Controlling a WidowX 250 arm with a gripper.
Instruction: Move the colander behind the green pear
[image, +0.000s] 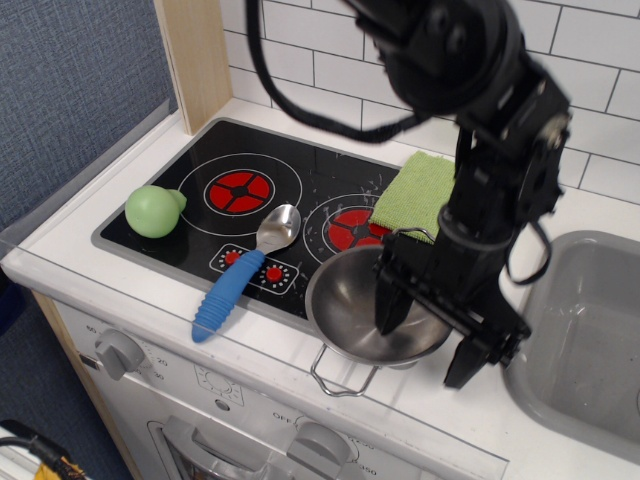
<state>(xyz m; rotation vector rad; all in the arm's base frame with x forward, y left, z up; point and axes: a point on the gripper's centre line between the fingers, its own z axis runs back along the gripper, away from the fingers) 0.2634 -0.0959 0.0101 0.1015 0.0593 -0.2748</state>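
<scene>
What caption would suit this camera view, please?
Open claw straddles the colander rim; green pear sits on the stove's left.

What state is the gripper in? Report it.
Open: the gripper has one finger inside the colander and the other outside its rim.

We see an all-black arm (470, 80) | bulky rounded joint housings, matte finish | black cables loop along its side | black gripper (430, 330) with two long, flat, tapered fingers (388, 300) | no markings we can read
</scene>
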